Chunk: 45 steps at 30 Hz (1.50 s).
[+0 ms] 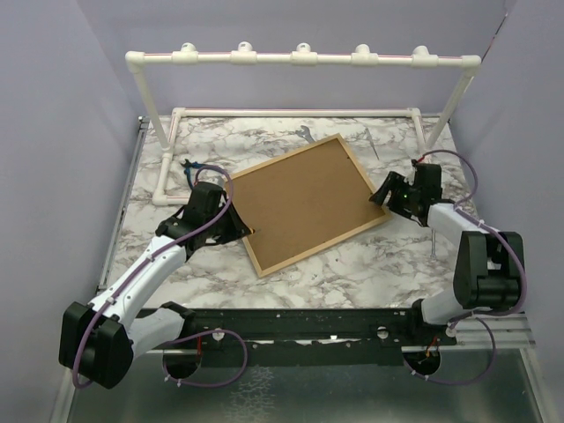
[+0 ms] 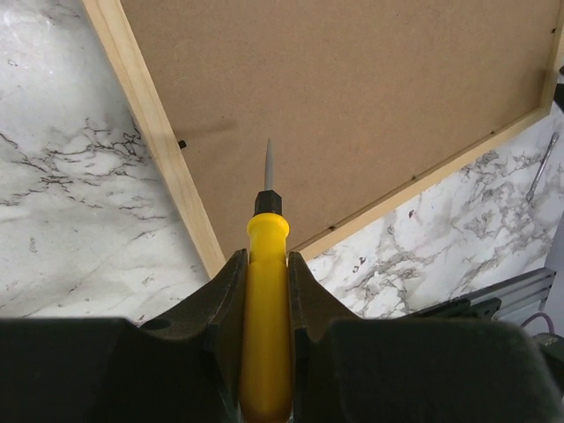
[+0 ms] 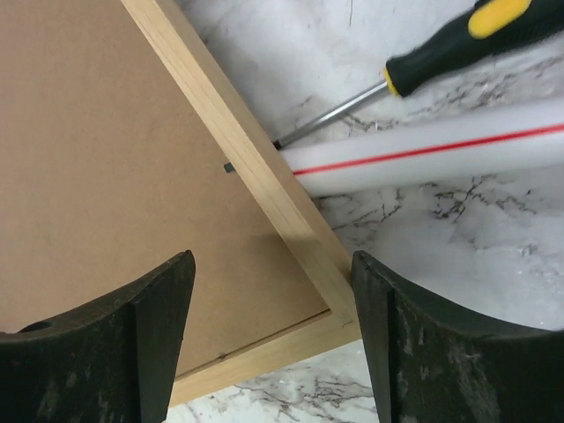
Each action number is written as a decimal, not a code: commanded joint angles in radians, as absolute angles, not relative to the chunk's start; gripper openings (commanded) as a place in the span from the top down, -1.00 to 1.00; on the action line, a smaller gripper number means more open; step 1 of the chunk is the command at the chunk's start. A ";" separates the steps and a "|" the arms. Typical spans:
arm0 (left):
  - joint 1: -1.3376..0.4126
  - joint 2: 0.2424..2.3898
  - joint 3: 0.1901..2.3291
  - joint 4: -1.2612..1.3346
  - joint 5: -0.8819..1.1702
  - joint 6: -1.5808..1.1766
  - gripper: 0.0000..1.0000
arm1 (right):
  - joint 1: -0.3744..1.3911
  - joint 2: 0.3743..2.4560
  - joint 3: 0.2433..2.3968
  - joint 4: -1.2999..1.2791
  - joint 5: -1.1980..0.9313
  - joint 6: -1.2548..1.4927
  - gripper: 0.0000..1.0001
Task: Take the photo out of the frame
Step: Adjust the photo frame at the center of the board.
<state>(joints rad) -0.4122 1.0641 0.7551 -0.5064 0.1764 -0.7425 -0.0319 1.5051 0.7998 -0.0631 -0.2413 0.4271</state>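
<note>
Fibreboard frame [image 1: 304, 201] back-up, btwn L pincer [image 2: 266, 257] w/ screwdriver [image 2: 266, 335], R pincer [image 3: 273, 264] gaping

L gripper [image 2: 266, 261] clamps yellow-handled screwdriver [image 2: 266, 326] w/ tip over frame [image 2: 370, 88] brown back, near wood edge, on marble table [image 2: 70, 194].

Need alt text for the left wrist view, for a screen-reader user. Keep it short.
The left gripper is shut on a yellow-handled screwdriver, whose thin metal tip points across the brown fibreboard back of the frame, near one corner. The frame lies back-up and askew on the marble table.
</note>
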 commanded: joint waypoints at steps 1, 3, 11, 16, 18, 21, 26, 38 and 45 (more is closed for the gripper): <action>-0.405 1.078 0.769 -0.474 0.206 -0.733 1.00 | -0.032 1.456 0.717 -0.010 -0.374 0.459 -0.48; -0.405 1.086 0.778 -0.473 0.207 -0.730 1.00 | -0.031 1.436 0.699 -0.024 -0.395 0.459 -0.47; -0.406 1.108 0.803 -0.466 0.214 -0.726 1.00 | -0.021 1.258 0.556 -0.026 -0.533 0.548 -0.40; -0.405 1.141 0.816 -0.449 0.225 -0.726 1.00 | 0.000 1.183 0.507 -0.055 -0.595 0.598 -0.38; -0.405 1.157 0.824 -0.440 0.238 -0.727 1.00 | 0.000 1.156 0.505 -0.069 -0.617 0.601 -0.38; -0.406 1.172 0.836 -0.437 0.246 -0.724 1.00 | 0.000 1.112 0.555 -0.157 -0.511 0.547 -0.43; -0.405 1.135 0.832 -0.484 0.161 -0.734 1.00 | 0.000 1.123 0.646 -0.188 -0.330 0.511 -0.46; -0.405 1.055 0.783 -0.536 0.140 -0.708 1.00 | 0.000 1.330 0.708 -0.091 -0.255 0.501 -0.40; -0.404 1.027 0.812 -0.532 0.163 -0.700 1.00 | 0.000 1.409 0.660 -0.036 -0.398 0.513 -0.39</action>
<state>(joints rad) -0.4114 1.0512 0.7967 -0.5335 0.1360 -0.7170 -0.0017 1.4010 0.6849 -0.0982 -0.3035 0.5129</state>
